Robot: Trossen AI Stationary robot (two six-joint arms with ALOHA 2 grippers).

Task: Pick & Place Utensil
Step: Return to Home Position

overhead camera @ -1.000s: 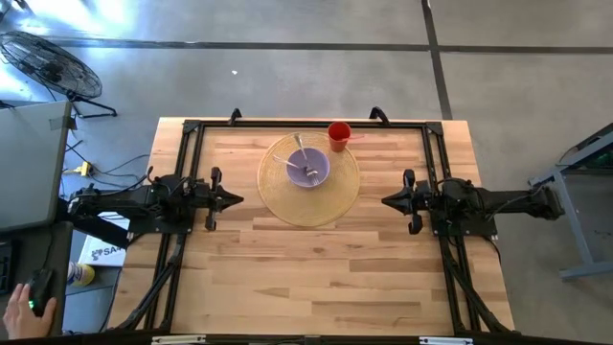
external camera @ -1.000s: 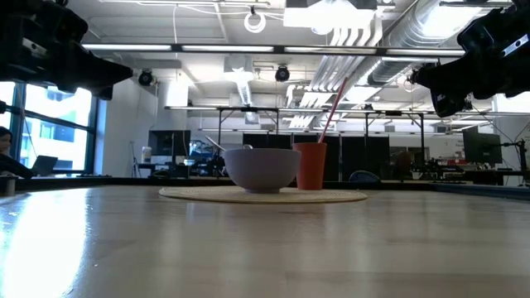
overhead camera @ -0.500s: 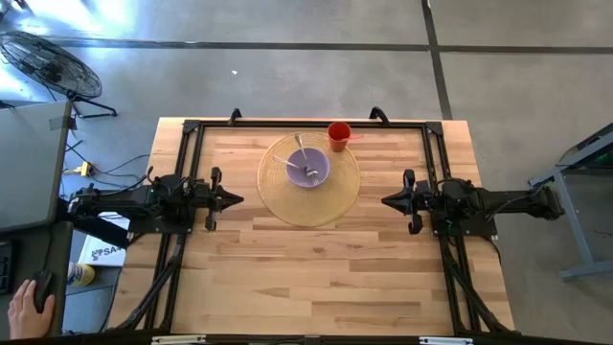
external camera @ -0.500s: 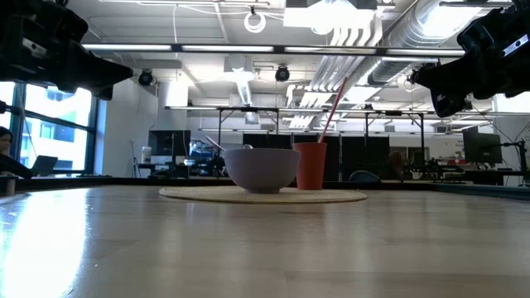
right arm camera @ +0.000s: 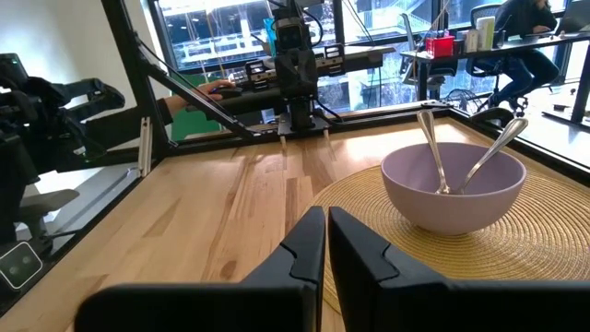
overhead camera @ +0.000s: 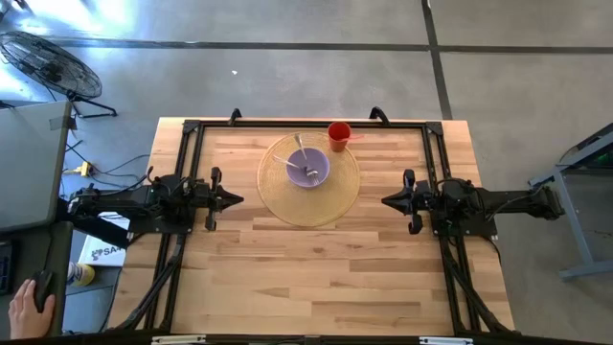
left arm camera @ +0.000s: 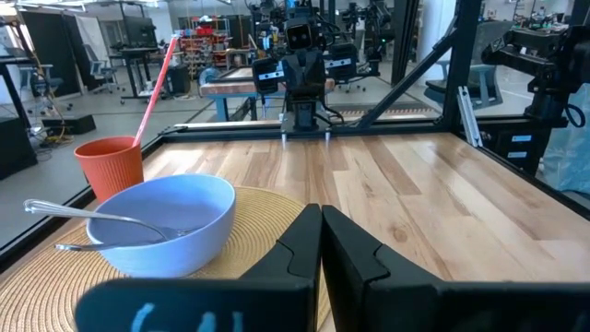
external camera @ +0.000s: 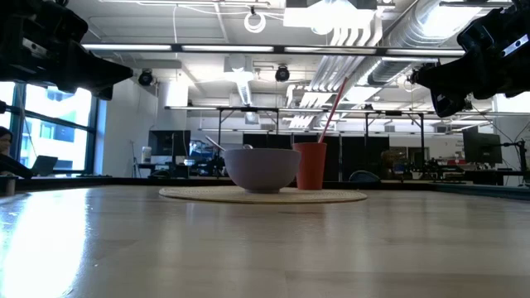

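Observation:
A lavender bowl (overhead camera: 308,170) stands on a round woven placemat (overhead camera: 308,201) toward the table's far middle, with two metal utensils (right arm camera: 459,166) leaning inside it, their handles sticking up over the rim. An orange cup (overhead camera: 338,134) with a red straw stands at the mat's far right edge. My left gripper (overhead camera: 238,199) hovers shut at the table's left, left of the mat, pointing at it. My right gripper (overhead camera: 385,201) hovers shut at the table's right, pointing at the mat. Both are clear of the bowl.
Black frame rails (overhead camera: 306,124) run along the table's far, left and right edges. Bare wooden tabletop (overhead camera: 306,278) spreads across the near half. A person's hand (overhead camera: 29,305) rests on a mouse off the table's near left corner.

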